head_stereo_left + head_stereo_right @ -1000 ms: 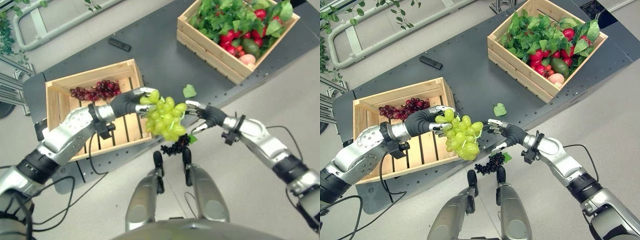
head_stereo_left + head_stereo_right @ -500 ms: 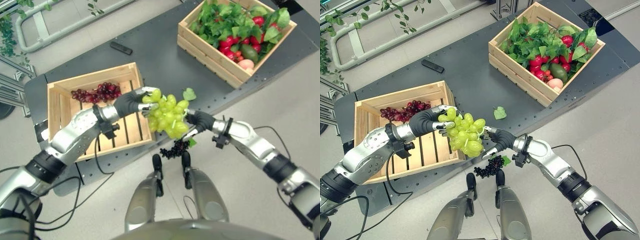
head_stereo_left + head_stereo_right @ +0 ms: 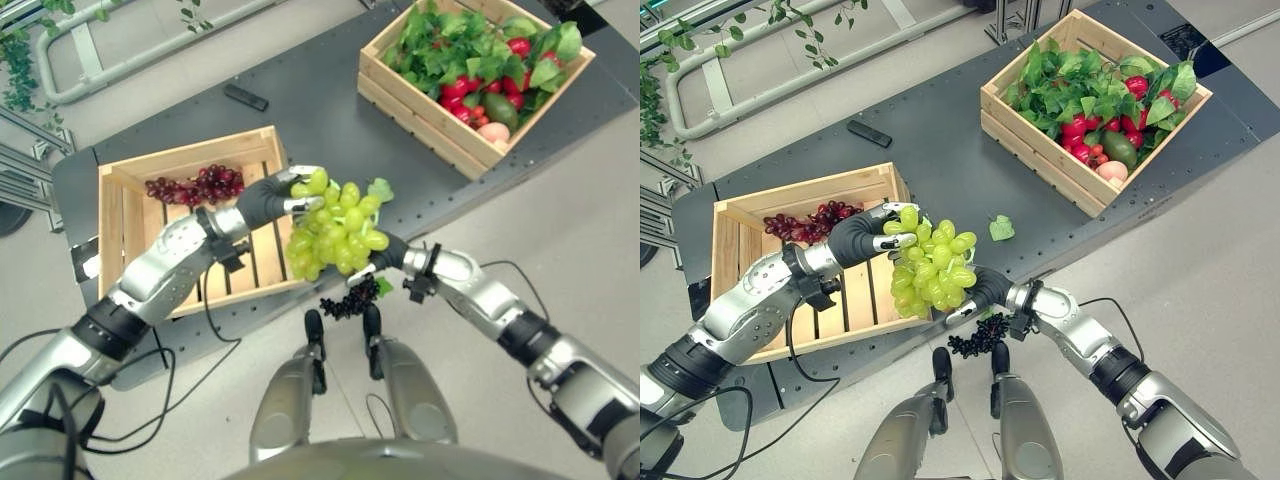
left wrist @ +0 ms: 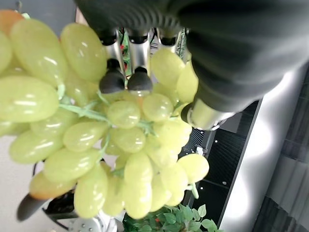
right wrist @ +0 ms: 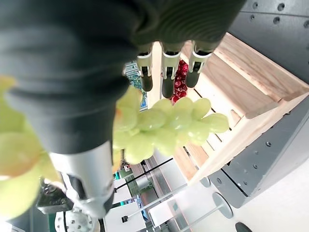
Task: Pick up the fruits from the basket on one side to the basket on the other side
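The right hand (image 3: 985, 290) has slid in under the green grapes (image 3: 930, 265); its fingers hidden. The left hand (image 3: 875, 232) grips the bunch above the left crate's (image 3: 745, 215) near-right corner.

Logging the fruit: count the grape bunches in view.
3: green grapes pinched by the left hand, right hand beneath; red grapes in the left crate; dark grapes on the floor. Others may be hidden.
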Robot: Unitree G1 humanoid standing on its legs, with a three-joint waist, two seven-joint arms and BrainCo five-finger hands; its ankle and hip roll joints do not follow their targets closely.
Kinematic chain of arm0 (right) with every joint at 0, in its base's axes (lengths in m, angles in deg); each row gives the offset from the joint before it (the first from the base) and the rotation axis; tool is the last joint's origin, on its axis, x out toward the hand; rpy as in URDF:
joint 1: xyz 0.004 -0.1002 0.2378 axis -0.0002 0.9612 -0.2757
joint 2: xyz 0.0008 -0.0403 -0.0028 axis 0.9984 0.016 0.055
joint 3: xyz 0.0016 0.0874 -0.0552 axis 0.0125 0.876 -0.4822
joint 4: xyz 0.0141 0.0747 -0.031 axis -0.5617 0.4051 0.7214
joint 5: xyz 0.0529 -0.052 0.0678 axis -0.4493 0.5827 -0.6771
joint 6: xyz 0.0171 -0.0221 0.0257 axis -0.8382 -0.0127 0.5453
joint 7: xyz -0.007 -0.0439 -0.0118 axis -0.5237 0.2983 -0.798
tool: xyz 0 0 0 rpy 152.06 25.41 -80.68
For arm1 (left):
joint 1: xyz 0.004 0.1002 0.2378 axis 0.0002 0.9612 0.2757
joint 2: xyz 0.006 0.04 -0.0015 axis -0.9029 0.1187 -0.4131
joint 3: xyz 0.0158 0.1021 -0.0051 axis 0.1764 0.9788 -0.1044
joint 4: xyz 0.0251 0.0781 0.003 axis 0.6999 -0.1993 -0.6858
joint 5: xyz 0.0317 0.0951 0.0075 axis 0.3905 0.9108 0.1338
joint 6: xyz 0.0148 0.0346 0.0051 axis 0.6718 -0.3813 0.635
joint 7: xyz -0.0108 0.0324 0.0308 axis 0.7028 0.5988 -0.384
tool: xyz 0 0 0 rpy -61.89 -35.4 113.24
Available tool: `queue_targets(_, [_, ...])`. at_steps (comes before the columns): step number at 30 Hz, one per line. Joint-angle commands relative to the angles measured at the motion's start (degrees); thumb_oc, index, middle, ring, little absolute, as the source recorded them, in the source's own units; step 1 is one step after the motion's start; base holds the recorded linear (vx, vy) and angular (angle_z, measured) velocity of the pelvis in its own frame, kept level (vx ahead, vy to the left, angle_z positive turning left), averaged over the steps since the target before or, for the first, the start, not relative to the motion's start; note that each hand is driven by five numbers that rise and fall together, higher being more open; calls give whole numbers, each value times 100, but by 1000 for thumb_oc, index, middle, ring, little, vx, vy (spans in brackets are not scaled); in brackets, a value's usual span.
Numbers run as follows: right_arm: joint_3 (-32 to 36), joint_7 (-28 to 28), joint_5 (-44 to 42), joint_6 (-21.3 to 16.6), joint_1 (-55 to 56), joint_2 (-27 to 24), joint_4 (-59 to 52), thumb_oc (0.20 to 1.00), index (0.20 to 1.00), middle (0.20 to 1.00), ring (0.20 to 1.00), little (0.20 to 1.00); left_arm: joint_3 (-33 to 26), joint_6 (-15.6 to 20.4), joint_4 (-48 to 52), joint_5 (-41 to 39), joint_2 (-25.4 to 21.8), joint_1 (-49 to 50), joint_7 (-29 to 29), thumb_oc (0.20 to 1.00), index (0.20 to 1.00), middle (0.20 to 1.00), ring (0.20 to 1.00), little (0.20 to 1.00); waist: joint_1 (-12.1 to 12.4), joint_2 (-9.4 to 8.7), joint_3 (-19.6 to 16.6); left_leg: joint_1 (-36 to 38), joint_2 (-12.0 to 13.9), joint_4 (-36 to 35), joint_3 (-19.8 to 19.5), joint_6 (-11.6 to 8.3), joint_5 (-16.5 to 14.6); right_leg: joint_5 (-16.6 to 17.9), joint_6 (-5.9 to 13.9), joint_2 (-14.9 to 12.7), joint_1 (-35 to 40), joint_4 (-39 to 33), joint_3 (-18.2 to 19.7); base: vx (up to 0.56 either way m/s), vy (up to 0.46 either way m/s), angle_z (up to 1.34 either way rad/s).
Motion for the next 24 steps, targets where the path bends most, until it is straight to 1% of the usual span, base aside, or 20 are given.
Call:
queue_targets(1, [-117,-30,-351,-173,-197,402,-44,1000,1000,1000,1000,1000,41,571,116,-56,285,-477,10,200,200,200,200,200,-20,-143,-164,455,28,273,-78,-83,-638,-36,404,-203,391,-24,0,0,0,0])
queue_targets(8, [-58,-116,-641,-176,-57,696,116,1000,1000,1000,1000,1000,-140,644,78,-12,577,-265,-72,200,200,200,200,200,6,-113,-203,511,16,184,-94,-78,-606,-28,401,-201,413,-50,1,0,0,0])
queue_targets(9, [-8,-104,-927,-152,26,834,198,1000,1000,1000,1000,1000,-222,683,62,0,678,-159,-122,200,200,200,200,200,14,-97,-205,525,11,162,-98,-77,-597,-23,400,-201,423,-59,5,0,0,0])
queue_targets(11, [49,-118,-1137,-144,118,951,235,1000,1000,1000,1000,1000,-328,700,79,3,751,-33,-149,200,200,200,200,200,22,-80,-211,534,8,150,-85,-77,-598,-20,401,-210,427,-62,0,0,0,0])
queue_targets(12, [83,-110,-1301,-147,185,1061,266,1000,1000,1000,1000,1000,-398,727,57,4,877,107,-185,200,200,200,200,200,27,-65,-209,544,6,139,-81,-75,-594,-17,401,-213,434,-72,-1,0,0,0])
queue_targets(14, [82,-109,-1301,-147,185,1061,266,1000,1000,1000,1000,1000,-400,726,58,5,878,110,-185,200,200,200,200,200,26,-64,-210,544,6,139,-81,-75,-595,-17,401,-213,434,-72,-1,0,0,0])
queue_targets(17, [227,-219,-1541,-197,365,1225,311,1000,1000,1000,1000,1000,-517,726,63,11,974,324,-218,200,200,200,200,200,20,-45,-226,561,6,110,-63,-68,-597,6,406,-221,440,-99,5,0,0,0])
queue_targets(24, [297,-304,-1556,-250,449,1294,305,1000,1000,1000,1000,1000,-584,778,61,56,1029,403,-268,200,200,200,200,200,5,-35,-254,570,4,114,-65,-63,-607,12,406,-223,438,-121,25,0,0,0])
